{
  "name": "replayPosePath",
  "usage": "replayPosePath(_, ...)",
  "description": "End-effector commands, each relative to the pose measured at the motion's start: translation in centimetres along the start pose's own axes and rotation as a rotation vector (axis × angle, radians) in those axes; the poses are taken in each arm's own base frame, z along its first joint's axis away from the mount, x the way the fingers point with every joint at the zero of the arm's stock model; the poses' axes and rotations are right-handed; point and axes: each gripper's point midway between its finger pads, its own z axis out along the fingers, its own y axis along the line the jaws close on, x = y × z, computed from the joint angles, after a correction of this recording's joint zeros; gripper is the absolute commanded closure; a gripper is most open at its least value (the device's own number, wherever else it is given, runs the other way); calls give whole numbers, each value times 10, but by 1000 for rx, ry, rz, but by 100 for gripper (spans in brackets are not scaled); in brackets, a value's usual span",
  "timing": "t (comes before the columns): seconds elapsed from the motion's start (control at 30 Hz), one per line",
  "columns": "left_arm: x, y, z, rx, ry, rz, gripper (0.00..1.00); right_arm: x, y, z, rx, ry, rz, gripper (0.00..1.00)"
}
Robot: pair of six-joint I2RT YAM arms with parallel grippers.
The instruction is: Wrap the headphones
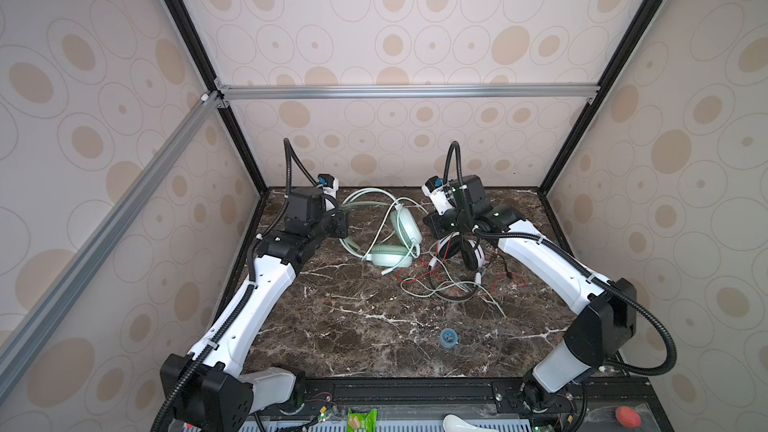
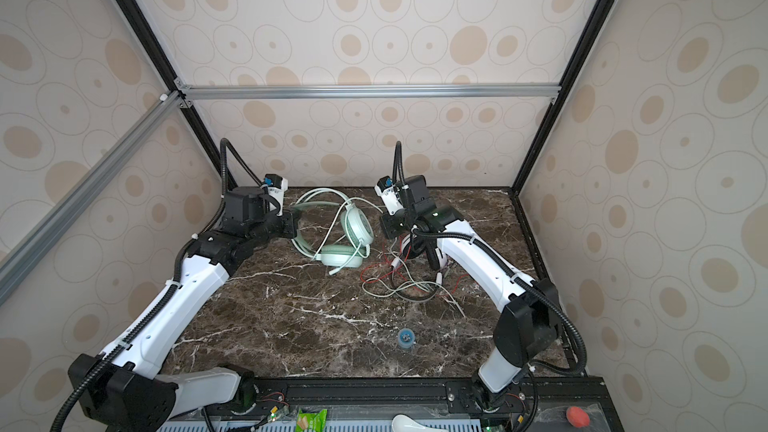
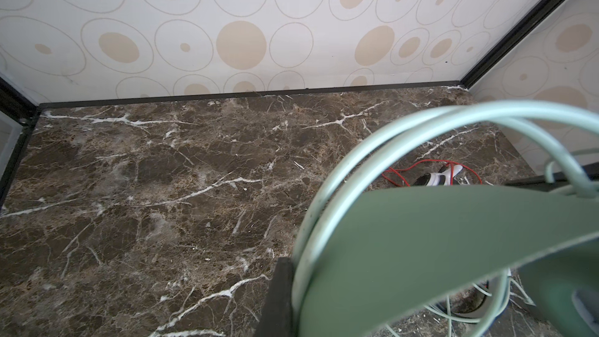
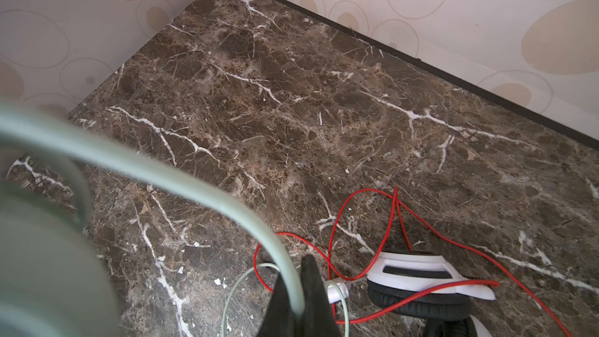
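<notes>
Nearer the robot than the mint headset (image 1: 392, 255), a small blue roll (image 1: 448, 338) sits alone on the counter (image 1: 353, 326), then mint cord (image 4: 194, 184) and red cord (image 4: 372, 190) sprawl in one loose tangle just right of that headset, so nothing looks wrapped yet. White-and-black headset (image 1: 469, 249) sits just right of the mint one. Left pincer (image 3: 296, 299) is clamped on the mint headband (image 1: 361, 195), right pincer (image 4: 298, 306) pinched on the mint cord beside it; I judge winding is only starting, both cords left.
</notes>
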Motion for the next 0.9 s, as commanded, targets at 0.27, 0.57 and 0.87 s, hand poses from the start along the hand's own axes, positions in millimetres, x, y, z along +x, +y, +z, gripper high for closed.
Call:
replayPosePath(0.27,-52,-33,-36,178,-186,-90,100,-16,7,12,-108,-99,87,87)
replayPosePath(0.57,-69,-45,-50,250,-235,-140,100,-36,43,7,-345,-249,114,65)
replayPosePath(0.87,-95,-58,-66,323,-303,-201,100,-28,54,24,-407,-256,156,61)
